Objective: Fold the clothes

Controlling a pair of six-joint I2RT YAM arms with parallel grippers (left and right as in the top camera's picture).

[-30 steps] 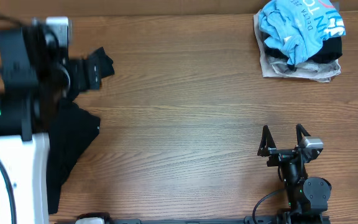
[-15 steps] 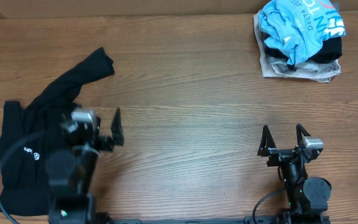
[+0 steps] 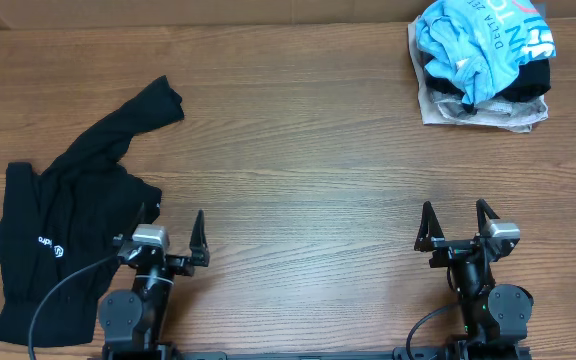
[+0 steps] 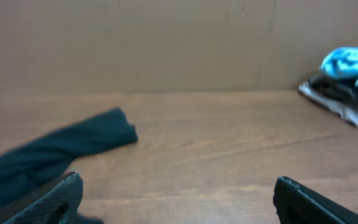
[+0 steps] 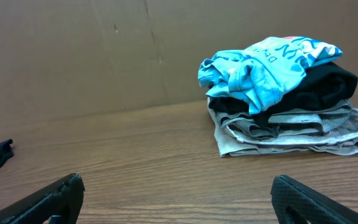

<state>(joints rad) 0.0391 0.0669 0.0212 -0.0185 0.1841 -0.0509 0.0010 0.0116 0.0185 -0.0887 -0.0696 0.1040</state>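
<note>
A black long-sleeved top (image 3: pixel 58 220) lies rumpled and unfolded along the left edge of the wooden table (image 3: pixel 308 150). Its small white logo (image 3: pixel 48 246) faces up, and one sleeve (image 3: pixel 143 112) stretches toward the far edge. Just right of it, at the near edge, the left gripper (image 3: pixel 173 238) is released, jaws wide apart and holding nothing. Its left finger overlaps the top's hem in view, but contact is unclear. Well to the right along the same near edge, the right gripper (image 3: pixel 455 222) is likewise spread and empty over bare wood. In the far right corner, a light blue T-shirt (image 3: pixel 478 40) with white and red-orange lettering is bunched on top of a pile. Beneath it are a black garment (image 3: pixel 533 78) and, at the bottom, a grey garment (image 3: pixel 468 110).
</note>
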